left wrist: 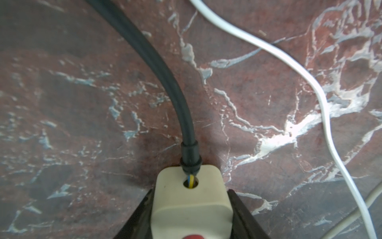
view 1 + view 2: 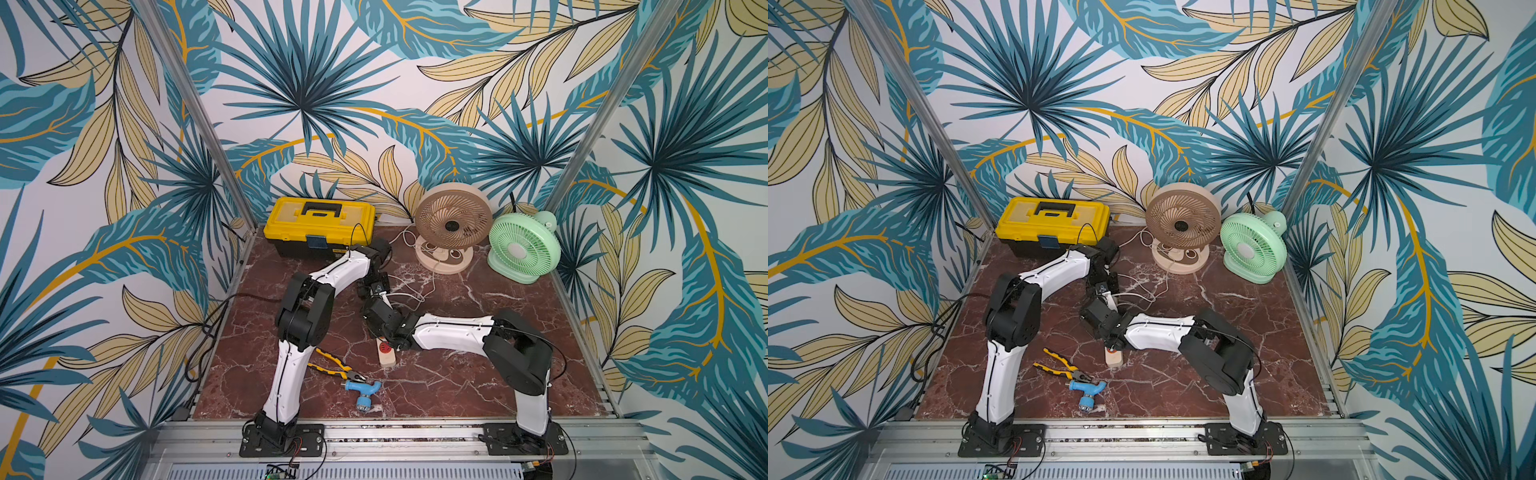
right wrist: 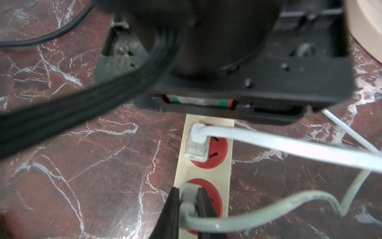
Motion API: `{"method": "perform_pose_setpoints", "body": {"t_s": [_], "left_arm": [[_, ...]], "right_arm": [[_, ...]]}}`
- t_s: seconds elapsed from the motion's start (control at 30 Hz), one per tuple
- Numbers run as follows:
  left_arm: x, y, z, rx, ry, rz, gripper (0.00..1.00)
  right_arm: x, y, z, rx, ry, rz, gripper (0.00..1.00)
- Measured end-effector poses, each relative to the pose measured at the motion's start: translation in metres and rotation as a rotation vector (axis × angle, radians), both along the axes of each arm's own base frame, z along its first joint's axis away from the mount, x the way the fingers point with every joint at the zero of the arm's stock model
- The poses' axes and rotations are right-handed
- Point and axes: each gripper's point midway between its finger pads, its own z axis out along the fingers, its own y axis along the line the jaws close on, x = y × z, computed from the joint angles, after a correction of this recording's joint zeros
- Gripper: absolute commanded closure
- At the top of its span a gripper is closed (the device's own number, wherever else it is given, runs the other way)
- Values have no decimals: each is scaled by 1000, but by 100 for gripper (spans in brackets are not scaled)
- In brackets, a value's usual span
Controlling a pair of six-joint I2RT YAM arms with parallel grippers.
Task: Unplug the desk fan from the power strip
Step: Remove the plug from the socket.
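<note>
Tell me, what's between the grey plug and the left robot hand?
A white plug in the power strip's next red socket sits between them; the right wrist view shows it.

Quantity two: desk fans, beige fan and green fan; plugs, white plug and grey plug. Quantity one: power strip, yellow toolbox, pliers, blue pipe fitting.

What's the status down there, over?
Left gripper shut on power strip, cord end. Right gripper shut on grey plug, not yet pulled out. White plug and white cord close beside.
</note>
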Motion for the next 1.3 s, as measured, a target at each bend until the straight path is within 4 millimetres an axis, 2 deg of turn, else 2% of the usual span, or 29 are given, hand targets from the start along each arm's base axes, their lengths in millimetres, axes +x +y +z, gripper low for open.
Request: {"method": "perform_pose_setpoints", "body": {"t_s": [0.27, 0.5, 0.63, 0.9, 1.3], "left_arm": [[0, -1, -1, 20, 4, 5, 100], [0, 0, -1, 34, 3, 4, 100], [0, 0, -1, 38, 1, 5, 100], [0, -1, -2, 47, -3, 28, 100], [-2, -1, -4, 49, 2, 29, 100]], "right_arm": [[-2, 3, 0, -103, -52, -29, 100], [-2, 2, 0, -122, -70, -40, 100], [-3, -1, 0, -88, -87, -47, 100], [-1, -11, -1, 105, -53, -71, 100], [-2, -8, 1, 100, -51, -56, 100]]}}
